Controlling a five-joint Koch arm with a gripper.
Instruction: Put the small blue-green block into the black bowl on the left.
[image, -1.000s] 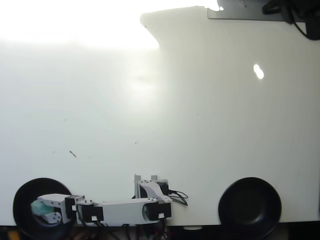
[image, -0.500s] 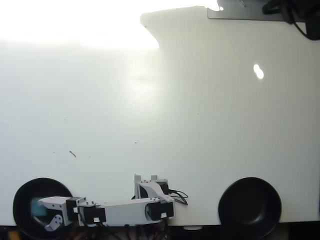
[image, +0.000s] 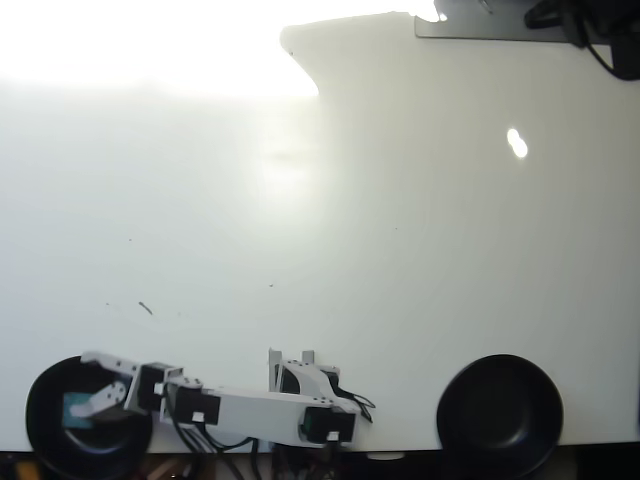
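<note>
In the overhead view a glossy black bowl (image: 50, 440) sits at the bottom left. The small blue-green block (image: 77, 409) lies inside it, left of centre. My gripper (image: 84, 385) hovers over the bowl's upper right part with its two white fingers spread apart. One finger (image: 104, 361) reaches along the bowl's top rim, the other ends over the block. Nothing is held between them. The white arm (image: 250, 408) stretches left from its base at bottom centre.
A second black bowl (image: 499, 412) like the first stands at the bottom right. The white table (image: 320, 230) has strong glare at the top left. Dark equipment and cables (image: 590, 25) sit at the top right corner.
The gripper has opened and let go of the block, which now lies in the left bowl. The fingers swung upward in the view and the arm shifted slightly.
</note>
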